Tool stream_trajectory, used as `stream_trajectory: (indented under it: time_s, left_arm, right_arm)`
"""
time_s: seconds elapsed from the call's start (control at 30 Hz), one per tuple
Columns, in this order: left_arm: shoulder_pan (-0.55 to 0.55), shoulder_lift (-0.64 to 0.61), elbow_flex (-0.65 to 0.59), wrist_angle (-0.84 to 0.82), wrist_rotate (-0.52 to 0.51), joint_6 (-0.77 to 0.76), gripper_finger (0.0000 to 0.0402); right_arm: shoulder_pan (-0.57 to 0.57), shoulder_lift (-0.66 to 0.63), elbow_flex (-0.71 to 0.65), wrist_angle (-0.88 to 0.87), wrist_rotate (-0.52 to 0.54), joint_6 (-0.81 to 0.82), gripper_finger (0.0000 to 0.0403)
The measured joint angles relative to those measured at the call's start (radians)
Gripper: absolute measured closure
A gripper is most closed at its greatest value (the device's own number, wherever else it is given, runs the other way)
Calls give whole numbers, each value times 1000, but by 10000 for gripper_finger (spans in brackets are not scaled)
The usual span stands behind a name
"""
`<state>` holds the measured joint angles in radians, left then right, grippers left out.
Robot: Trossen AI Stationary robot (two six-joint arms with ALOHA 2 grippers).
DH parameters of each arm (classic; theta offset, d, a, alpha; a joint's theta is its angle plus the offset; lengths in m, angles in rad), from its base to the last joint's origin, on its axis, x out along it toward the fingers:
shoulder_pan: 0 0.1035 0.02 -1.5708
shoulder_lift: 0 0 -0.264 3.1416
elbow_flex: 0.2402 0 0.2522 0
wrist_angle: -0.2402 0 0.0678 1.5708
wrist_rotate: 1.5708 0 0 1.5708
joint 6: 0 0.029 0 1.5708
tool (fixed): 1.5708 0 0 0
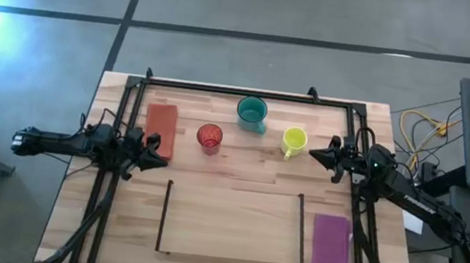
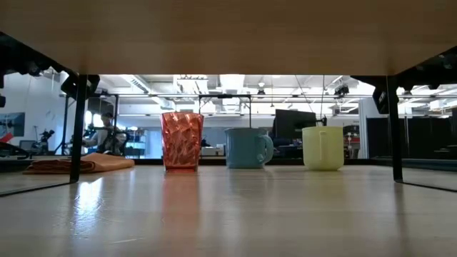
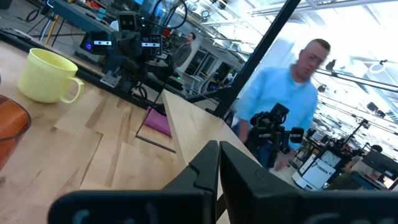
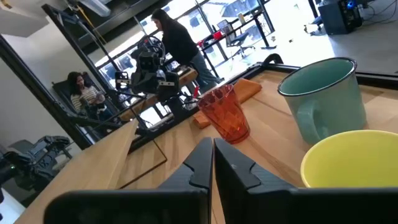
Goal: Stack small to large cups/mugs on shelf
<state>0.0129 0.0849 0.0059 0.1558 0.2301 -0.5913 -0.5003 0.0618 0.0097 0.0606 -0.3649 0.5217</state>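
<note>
You see the left end effector raised well over the bench at its left side, just beside the orange cloth; its fingers are pressed together, closed on nothing. Next comes the red cup, a faceted translucent tumbler without a handle, standing upright just right of the cloth. The teal mug stands upright a little farther back, near the rear frame bar, its handle toward the shelf side. Right of it the yellow mug stands upright, smaller and paler, its handle also toward the shelf side. All three stand apart from each other, in a loose row across the bench's middle.

The shelf, a raised wooden board on thin black wire legs, lies nearer the front edge, with none of the three on it. The right end effector sits just beside the yellow mug, fingers closed and empty. A purple cloth lies right of the shelf.
</note>
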Motion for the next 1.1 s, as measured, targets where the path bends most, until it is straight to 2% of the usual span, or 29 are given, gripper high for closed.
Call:
stream_trajectory:
  time_s: [0.73,0.93,1.03,1.1]
  left_arm:
    - [0,0,0,0,0,0,402]
    - [0,0,0,0,0,0,402]
    - [0,0,0,0,0,0,402]
    - [0,0,0,0,0,0,402]
  right_arm:
    - [0,0,0,3,0,12,394]
    - [0,0,0,30,8,292,394]
    - [0,1,0,147,76,365,394]
    - [0,1,0,274,78,362,394]
